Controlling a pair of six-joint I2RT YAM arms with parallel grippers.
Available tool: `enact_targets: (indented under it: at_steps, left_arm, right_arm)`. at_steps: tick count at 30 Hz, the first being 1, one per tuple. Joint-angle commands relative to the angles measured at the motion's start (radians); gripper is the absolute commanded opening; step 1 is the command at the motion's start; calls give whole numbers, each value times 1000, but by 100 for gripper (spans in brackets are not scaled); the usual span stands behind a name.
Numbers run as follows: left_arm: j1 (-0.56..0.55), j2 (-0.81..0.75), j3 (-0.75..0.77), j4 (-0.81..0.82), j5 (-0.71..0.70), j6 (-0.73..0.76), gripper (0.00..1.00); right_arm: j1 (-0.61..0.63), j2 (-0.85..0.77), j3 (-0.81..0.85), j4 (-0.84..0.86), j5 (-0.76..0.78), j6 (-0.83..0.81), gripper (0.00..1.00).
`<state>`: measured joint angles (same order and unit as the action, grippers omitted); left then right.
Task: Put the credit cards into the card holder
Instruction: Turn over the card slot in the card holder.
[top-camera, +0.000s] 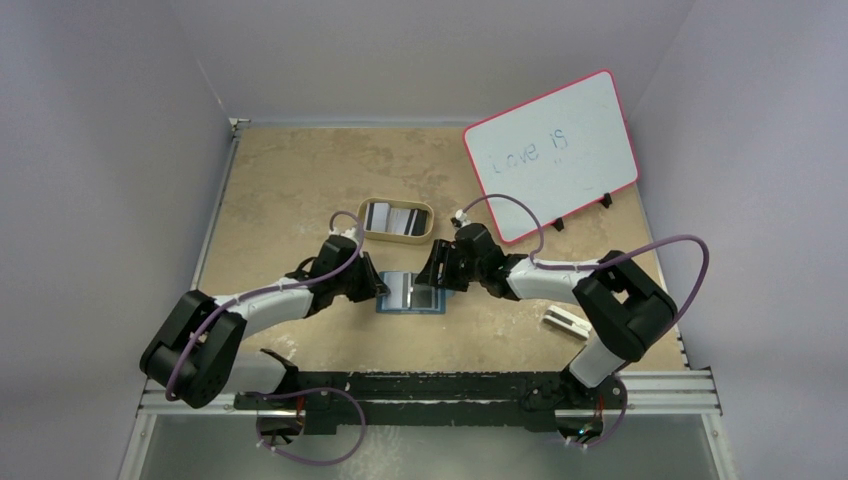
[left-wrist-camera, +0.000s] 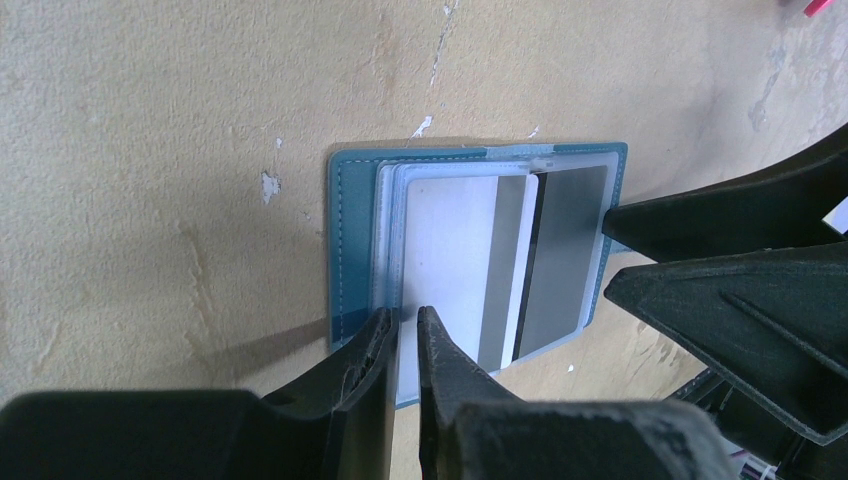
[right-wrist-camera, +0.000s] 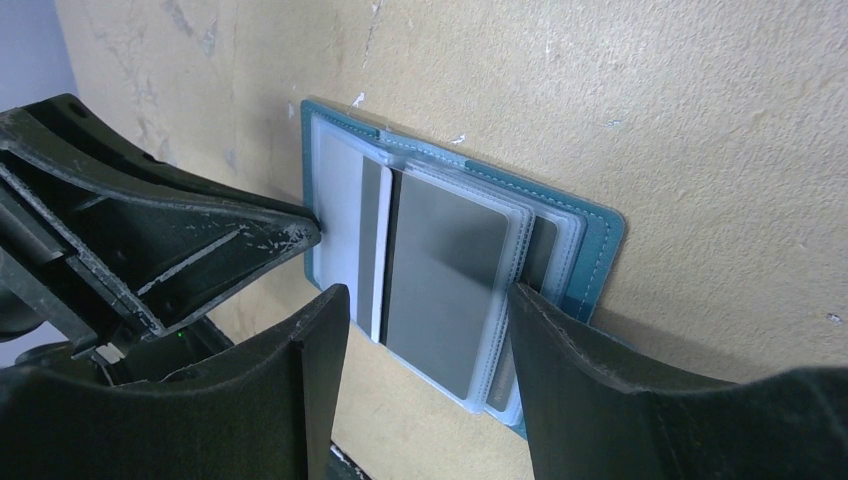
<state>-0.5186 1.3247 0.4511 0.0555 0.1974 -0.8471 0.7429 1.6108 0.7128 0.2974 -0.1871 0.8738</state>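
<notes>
Top external: fixed high at the near side, looking down and forward over the whole table (top-camera: 290, 180), far enough to take in its full width. Left wrist: mounted just behind the left gripper (left-wrist-camera: 405, 318), aimed steeply down at the tabletop, very near, own fingers along the bottom edge. Right wrist: equally near, behind the right gripper (right-wrist-camera: 428, 295), tilted more obliquely. Shared by all three: the card holder (top-camera: 411, 292), small at centre from above, filling both wrist views from opposite sides, each also catching the opposite gripper
</notes>
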Motion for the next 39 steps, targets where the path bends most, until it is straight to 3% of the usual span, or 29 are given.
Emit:
enact_targets:
  at_steps: [1, 15, 22, 27, 32, 39]
  left_arm:
    - [-9, -8, -6, 67, 11, -9, 11]
    - [-16, -21, -2, 67, 8, -20, 10]
    - [-18, -28, 2, 64, 6, -26, 10]
    - [-18, -40, 1, 56, 0, -31, 10]
    - [-17, -58, 10, 25, -20, -24, 10]
    - [-18, -72, 38, -38, -58, -3, 12]
  right_arm:
    - [4, -15, -13, 111, -93, 32, 61]
    - [3, -76, -30, 267, -198, 39, 58]
    - [5, -31, -17, 298, -203, 37, 58]
    - [6, 3, 4, 267, -195, 30, 58]
    - [5, -28, 17, 107, -106, 0, 57]
    - [6, -67, 35, 10, 24, -43, 36]
